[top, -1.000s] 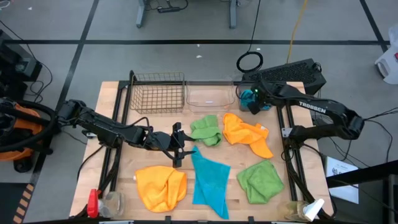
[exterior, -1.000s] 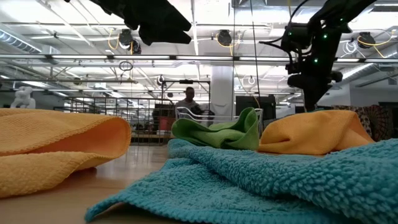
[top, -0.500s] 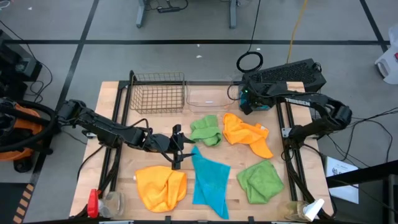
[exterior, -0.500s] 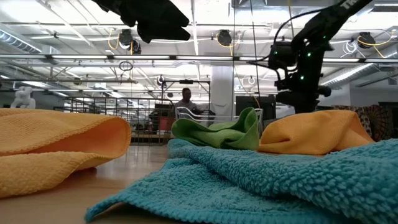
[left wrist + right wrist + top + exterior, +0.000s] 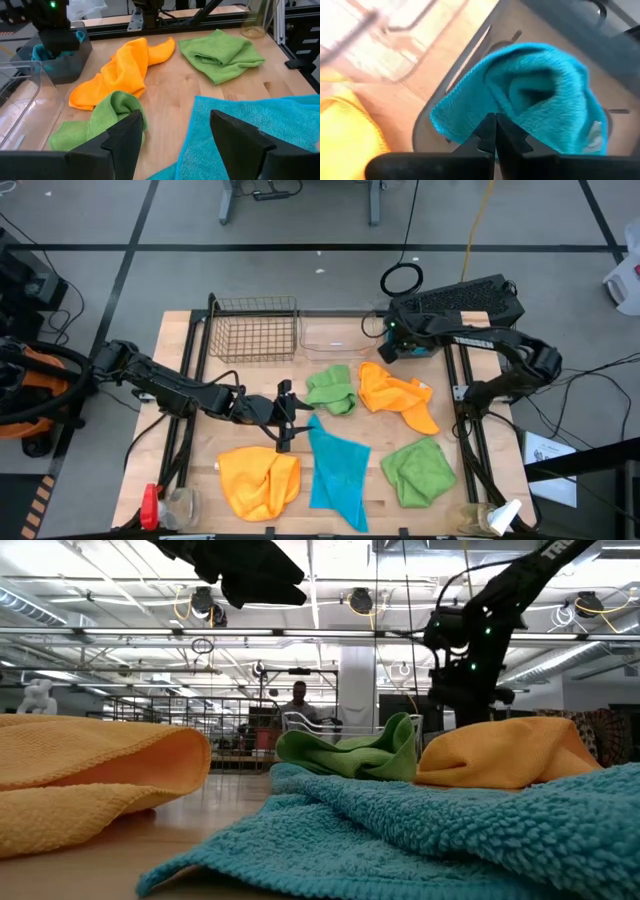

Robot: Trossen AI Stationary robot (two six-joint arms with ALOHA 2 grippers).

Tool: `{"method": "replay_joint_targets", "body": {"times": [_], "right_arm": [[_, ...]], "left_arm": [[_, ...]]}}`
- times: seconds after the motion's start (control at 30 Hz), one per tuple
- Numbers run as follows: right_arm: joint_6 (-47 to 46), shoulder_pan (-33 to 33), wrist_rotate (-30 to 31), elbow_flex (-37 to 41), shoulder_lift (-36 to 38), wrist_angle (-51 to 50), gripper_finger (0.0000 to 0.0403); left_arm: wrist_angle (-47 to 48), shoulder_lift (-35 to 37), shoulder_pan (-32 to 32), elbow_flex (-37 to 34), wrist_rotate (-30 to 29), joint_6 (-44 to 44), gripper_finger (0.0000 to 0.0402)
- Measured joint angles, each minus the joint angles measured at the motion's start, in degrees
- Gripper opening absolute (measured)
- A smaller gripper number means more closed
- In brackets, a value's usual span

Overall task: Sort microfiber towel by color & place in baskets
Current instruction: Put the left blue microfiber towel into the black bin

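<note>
The right end effector (image 5: 392, 340) has swung from over the dark grey tub (image 5: 425, 348) toward the clear tub (image 5: 338, 338).

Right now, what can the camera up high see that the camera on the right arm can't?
Only the high view shows the wire basket, both green towels, the left tool and the big blue towel. Only the right wrist view shows the right tool shut, above a blue towel in the grey tub. Both show an orange towel.
</note>
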State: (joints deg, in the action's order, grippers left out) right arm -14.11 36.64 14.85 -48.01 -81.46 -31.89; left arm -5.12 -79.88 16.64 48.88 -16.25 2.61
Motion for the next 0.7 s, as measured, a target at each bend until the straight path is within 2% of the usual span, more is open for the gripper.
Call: {"method": "replay_joint_targets", "body": {"times": [0.1, 0.17, 0.3, 0.5, 0.7], "right_arm": [[0.0, 0.0, 0.9, 0.0, 3.9, -2.0, 0.0001], [-0.5, 0.4, 3.9, 0.0, 6.0, -4.8, 0.0001], [-2.9, 2.6, 6.2, 0.0, 6.8, -8.4, 0.0001], [-3.2, 4.3, 5.5, 0.0, 3.2, -8.5, 0.0000], [-3.9, 5.1, 4.3, 0.0, -3.5, -6.1, 0.0000]], "left_arm": [[-0.5, 0.0, 0.0, 0.0, 0.0, 0.0, 0.0238], [-0.7, 0.0, 0.0, 0.0, 0.0, 0.0, 0.0238], [-0.7, 0.0, 0.0, 0.0, 0.0, 0.0, 0.0238], [-0.7, 0.0, 0.1, 0.0, 0.0, 0.0, 0.0238], [-0.5, 0.0, 1.1, 0.0, 0.0, 0.0, 0.0238]]}}
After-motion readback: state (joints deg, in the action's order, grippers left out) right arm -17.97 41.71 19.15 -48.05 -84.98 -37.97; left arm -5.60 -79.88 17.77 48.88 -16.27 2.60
